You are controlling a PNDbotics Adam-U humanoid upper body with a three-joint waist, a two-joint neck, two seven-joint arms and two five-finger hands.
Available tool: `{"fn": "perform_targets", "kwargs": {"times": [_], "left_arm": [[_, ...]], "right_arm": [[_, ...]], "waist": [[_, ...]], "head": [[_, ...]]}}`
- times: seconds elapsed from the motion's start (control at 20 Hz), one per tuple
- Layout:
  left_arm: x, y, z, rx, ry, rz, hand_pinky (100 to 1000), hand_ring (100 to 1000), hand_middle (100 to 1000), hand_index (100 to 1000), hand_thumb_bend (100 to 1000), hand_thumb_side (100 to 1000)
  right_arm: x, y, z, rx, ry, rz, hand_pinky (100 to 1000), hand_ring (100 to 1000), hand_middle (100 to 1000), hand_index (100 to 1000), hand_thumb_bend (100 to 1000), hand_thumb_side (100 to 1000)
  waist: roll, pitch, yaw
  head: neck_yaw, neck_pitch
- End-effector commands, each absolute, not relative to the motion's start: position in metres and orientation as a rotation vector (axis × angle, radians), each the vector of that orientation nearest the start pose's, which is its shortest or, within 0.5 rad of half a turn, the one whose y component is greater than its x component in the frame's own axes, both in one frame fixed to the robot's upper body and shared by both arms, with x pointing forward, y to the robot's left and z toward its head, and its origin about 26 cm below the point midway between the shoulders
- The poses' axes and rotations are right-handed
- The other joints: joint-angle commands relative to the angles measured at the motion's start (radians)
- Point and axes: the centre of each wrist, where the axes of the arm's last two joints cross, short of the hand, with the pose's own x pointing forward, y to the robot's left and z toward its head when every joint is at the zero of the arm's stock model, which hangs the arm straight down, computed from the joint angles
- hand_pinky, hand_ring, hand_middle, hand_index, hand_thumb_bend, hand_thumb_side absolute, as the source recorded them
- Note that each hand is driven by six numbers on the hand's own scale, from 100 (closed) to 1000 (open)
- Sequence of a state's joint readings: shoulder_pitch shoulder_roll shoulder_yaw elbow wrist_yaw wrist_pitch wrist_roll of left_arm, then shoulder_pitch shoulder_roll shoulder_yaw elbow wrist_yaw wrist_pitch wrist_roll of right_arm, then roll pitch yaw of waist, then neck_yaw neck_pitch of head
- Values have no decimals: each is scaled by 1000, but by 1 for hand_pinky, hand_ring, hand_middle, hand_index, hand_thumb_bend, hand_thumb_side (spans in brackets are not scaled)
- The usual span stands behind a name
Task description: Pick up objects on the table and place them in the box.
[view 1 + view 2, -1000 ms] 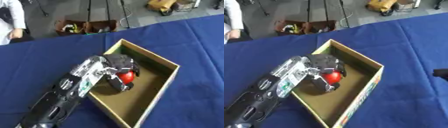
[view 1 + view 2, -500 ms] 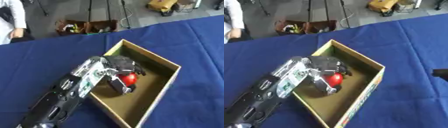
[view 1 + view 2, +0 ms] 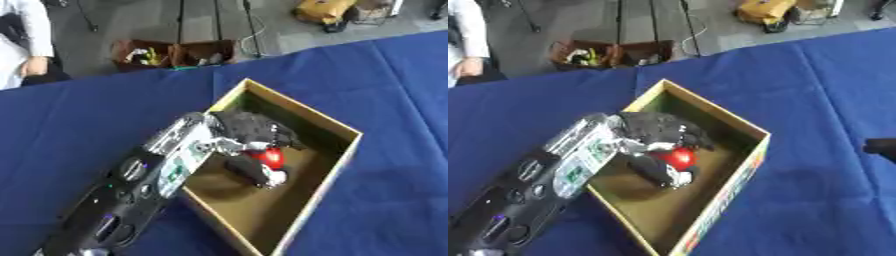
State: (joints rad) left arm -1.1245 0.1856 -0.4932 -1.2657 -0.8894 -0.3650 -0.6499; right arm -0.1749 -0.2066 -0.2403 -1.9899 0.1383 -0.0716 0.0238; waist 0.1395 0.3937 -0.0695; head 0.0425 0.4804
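Observation:
An open cardboard box [image 3: 346, 132] with tan walls lies askew on the blue table [image 3: 70, 120]. My left arm comes in from the lower left, and my left hand [image 3: 250, 131] hangs inside the box over its floor. Its fingers stretch out over a small round red object [image 3: 270, 157], with the thumb [image 3: 255, 172] under it. A dark tip of my right hand [image 3: 882, 148] shows only at the right edge of the right eye view, above the cloth and well away from the box; its shape is hidden.
Beyond the table's far edge stand a brown crate of small items [image 3: 175, 53], tripod legs and a yellow device [image 3: 325, 10] on the floor. A person in white [image 3: 24, 35] stands at the far left.
My left hand with the red object has shifted slightly right, further into the box. The dark tip at the right edge has stayed put.

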Motion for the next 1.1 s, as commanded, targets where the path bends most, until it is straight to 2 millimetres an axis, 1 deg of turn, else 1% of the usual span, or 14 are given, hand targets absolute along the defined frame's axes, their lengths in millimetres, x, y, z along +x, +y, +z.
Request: {"fn": "perform_targets", "kwargs": {"times": [0.05, 0.1, 0.2, 0.3, 0.35, 0.45, 0.5, 0.55, 0.6, 0.65, 0.8, 0.95, 1.05, 1.1], "left_arm": [[401, 57, 297, -820, 1973, 2440, 1000, 1000, 930, 1000, 100, 896], [396, 60, 304, -831, 1999, 2398, 1000, 1000, 923, 1000, 100, 878], [385, 67, 317, -825, 2064, 2318, 1000, 1000, 916, 1000, 100, 874], [369, 78, 333, -762, 2175, 2224, 1000, 1000, 906, 1000, 100, 873], [359, 86, 341, -703, 2250, 2163, 937, 1000, 879, 1000, 100, 848], [339, 103, 355, -479, 2454, 1978, 779, 933, 842, 1000, 100, 806], [331, 110, 360, -366, 2537, 1903, 715, 896, 818, 1000, 100, 855], [326, 118, 362, -232, 2646, 1800, 657, 853, 784, 1000, 100, 887], [323, 126, 364, -101, 2748, 1703, 652, 849, 781, 1000, 100, 893], [320, 133, 365, 15, 2830, 1628, 631, 837, 774, 1000, 100, 919], [311, 151, 367, 270, 2977, 1467, 577, 805, 750, 1000, 100, 905], [301, 165, 369, 405, 3067, 1344, 567, 800, 747, 1000, 100, 907], [296, 168, 370, 440, 3083, 1324, 567, 800, 747, 1000, 100, 907], [294, 168, 371, 449, 3087, 1319, 547, 777, 724, 988, 100, 916]], "right_arm": [[280, -317, 170, -473, -2220, 181, 873, 783, 574, 662, 100, 882], [280, -317, 170, -474, -2220, 181, 872, 782, 574, 662, 100, 879], [280, -317, 170, -477, -2221, 180, 872, 782, 574, 662, 100, 878], [280, -317, 170, -479, -2223, 177, 872, 782, 574, 662, 100, 877], [280, -318, 171, -480, -2224, 174, 872, 782, 574, 662, 100, 873], [280, -318, 171, -485, -2227, 168, 872, 782, 574, 663, 100, 871], [280, -319, 171, -486, -2228, 166, 872, 781, 574, 662, 100, 868], [280, -318, 171, -485, -2230, 163, 871, 781, 574, 662, 100, 865], [280, -318, 171, -484, -2233, 161, 871, 781, 574, 662, 100, 864], [281, -318, 172, -483, -2235, 159, 871, 781, 574, 662, 100, 859], [281, -318, 172, -480, -2243, 149, 869, 780, 574, 662, 100, 847], [281, -319, 172, -477, -2249, 141, 869, 779, 574, 662, 100, 843], [281, -319, 172, -476, -2250, 139, 869, 779, 574, 662, 100, 843], [281, -319, 172, -476, -2251, 138, 866, 777, 573, 661, 100, 831]], "waist": [[-14, -27, 4], [-14, -27, 6], [-15, -27, 11], [-17, -26, 16], [-18, -25, 19], [-21, -25, 26], [-22, -25, 28], [-26, -24, 32], [-29, -24, 35], [-32, -24, 37], [-42, -24, 44], [-50, -24, 50], [-51, -24, 51], [-52, -24, 51]], "head": [[-4, -2], [-7, 2], [-14, 10], [-23, 20], [-30, 26], [-44, 33], [-48, 35], [-52, 37], [-54, 38], [-55, 38], [-57, 34], [-58, 31], [-58, 30], [-58, 30]]}}
